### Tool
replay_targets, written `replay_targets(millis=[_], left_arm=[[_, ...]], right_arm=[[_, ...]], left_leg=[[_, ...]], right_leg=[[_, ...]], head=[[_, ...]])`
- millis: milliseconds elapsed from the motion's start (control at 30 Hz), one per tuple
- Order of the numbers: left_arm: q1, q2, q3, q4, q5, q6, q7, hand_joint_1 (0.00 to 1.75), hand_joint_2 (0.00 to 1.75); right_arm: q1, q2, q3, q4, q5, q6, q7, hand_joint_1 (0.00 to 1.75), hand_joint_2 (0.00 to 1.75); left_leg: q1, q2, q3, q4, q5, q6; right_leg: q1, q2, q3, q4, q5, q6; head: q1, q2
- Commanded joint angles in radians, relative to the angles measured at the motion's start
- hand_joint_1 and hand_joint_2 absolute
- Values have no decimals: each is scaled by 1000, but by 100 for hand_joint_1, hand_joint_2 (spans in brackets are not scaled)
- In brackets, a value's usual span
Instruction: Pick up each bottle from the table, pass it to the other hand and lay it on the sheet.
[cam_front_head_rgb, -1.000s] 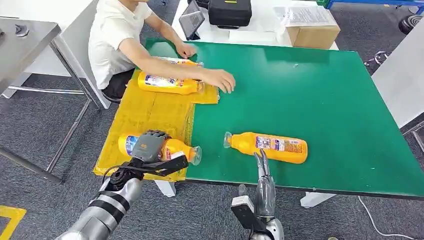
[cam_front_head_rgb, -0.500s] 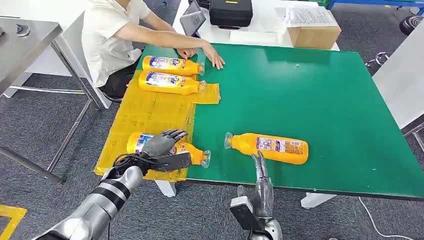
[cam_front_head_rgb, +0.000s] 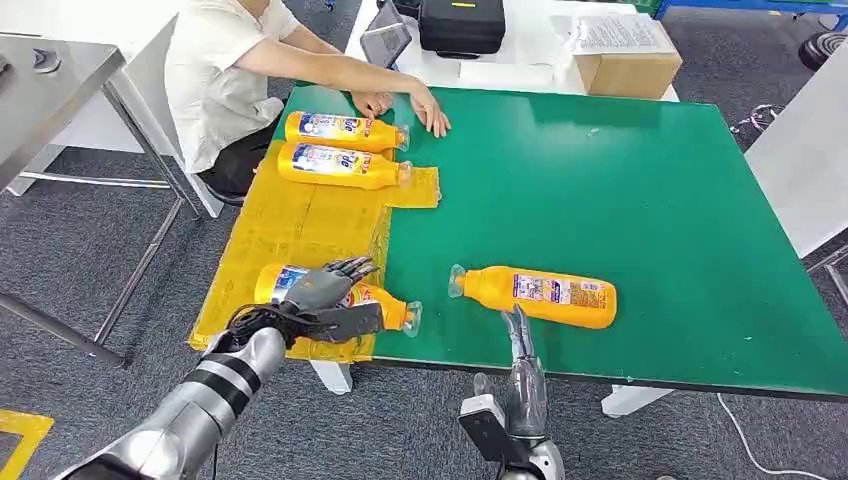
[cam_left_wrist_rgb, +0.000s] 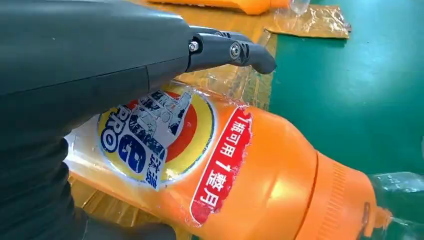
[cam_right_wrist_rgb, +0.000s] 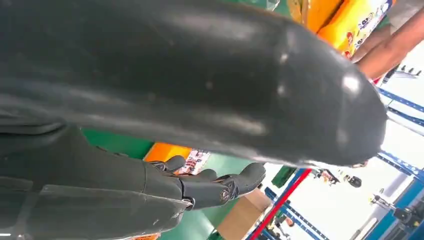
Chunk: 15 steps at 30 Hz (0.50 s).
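An orange bottle (cam_front_head_rgb: 375, 303) lies on its side at the near end of the yellow sheet (cam_front_head_rgb: 290, 225), cap toward the green table (cam_front_head_rgb: 600, 180). My left hand (cam_front_head_rgb: 322, 288) hovers over its label end with fingers stretched out, not wrapped around it; in the left wrist view the fingers (cam_left_wrist_rgb: 235, 50) pass above the bottle (cam_left_wrist_rgb: 240, 180). A second orange bottle (cam_front_head_rgb: 545, 295) lies on the green table near the front edge. My right hand (cam_front_head_rgb: 522, 352) stands just in front of it, fingers straight and apart, holding nothing. Two more bottles (cam_front_head_rgb: 345, 131) (cam_front_head_rgb: 345, 166) lie side by side at the sheet's far end.
A person sits at the table's far left corner, one hand (cam_front_head_rgb: 432, 112) flat on the green top beside the far bottles. Behind the table stand a cardboard box (cam_front_head_rgb: 628, 68), a black case (cam_front_head_rgb: 460, 25) and a tablet (cam_front_head_rgb: 383, 42). A grey metal table (cam_front_head_rgb: 50, 70) is at the left.
My left hand let go of the near bottle and spread its fingers; the bottle now lies slightly further right. The person's arm drew back from the far bottles. The right hand stayed put.
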Motion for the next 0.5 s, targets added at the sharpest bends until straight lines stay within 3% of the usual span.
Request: replay_targets(millis=[33, 133, 333, 500], left_arm=[[-10, 37, -75, 99, 65, -57, -32, 0, 175], [27, 27, -48, 37, 129, -28, -91, 0, 175], [193, 16, 5, -281, 465, -152, -237, 0, 175], [200, 24, -33, -325, 472, -149, -266, 0, 175]], right_arm=[[-51, -21, 17, 60, -8, -2, -1, 0, 0], [-50, -24, 20, 63, -12, -2, -1, 0, 0], [-50, -35, 50, 58, -20, -2, -1, 0, 0], [-53, -39, 54, 62, -13, -2, -1, 0, 0]], left_leg=[[1, 3, 5, -2, -1, -2], [0, 2, 4, -2, -1, -1], [0, 2, 3, -1, -1, -1], [1, 3, 2, 0, -2, -2]], right_leg=[[1, 4, 4, -2, 0, -2], [0, 3, 3, -1, 0, -1], [0, 3, 2, -1, 0, -1], [1, 3, 0, 0, -2, -2]], head=[[0, 0], [0, 0], [0, 0], [0, 0]])
